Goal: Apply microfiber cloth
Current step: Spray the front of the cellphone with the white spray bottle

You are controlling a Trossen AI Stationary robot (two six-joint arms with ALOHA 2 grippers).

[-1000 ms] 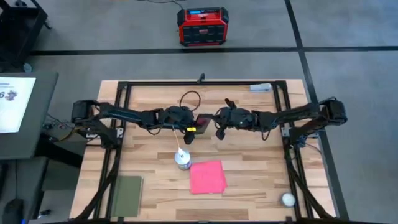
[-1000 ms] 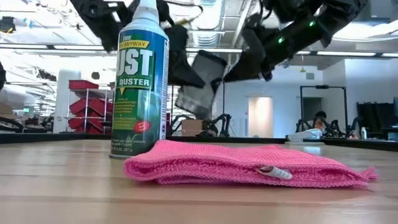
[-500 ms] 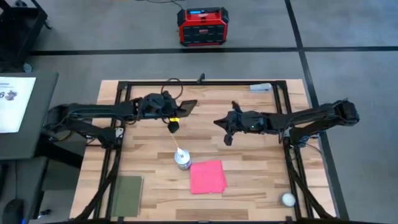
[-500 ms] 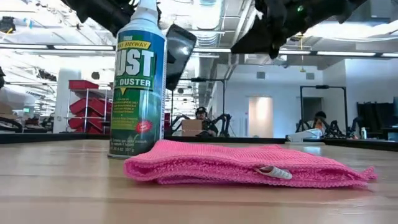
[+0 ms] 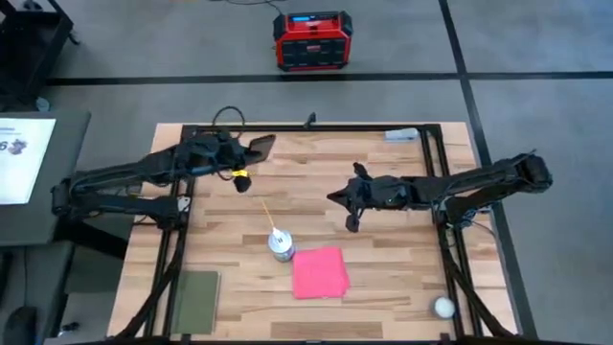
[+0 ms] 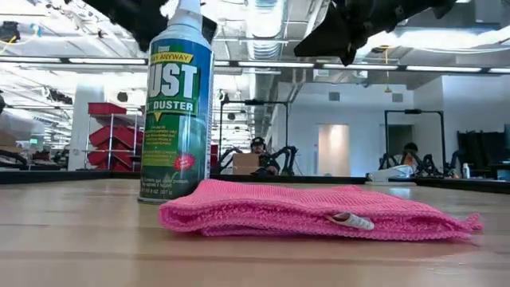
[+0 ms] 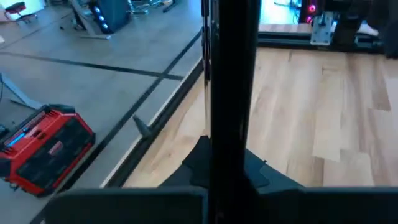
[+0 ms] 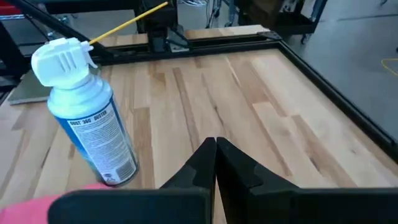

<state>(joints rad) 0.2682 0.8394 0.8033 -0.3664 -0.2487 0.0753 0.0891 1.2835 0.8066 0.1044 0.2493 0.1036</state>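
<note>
Robotics lab: more robot arms (image 6: 280, 157), red shelving (image 6: 111, 131), ceiling strip lights (image 6: 103, 60).

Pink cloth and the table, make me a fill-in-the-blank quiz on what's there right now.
1. The microfiber cloth lies flat beside the ____ can.
2. The right gripper has its fingers ____ and holds nothing.
3. The left gripper is clamped on a black ____.
4. A white ____ sits near the table's front right corner.

Missing words: duster; shut; phone; ball
</note>
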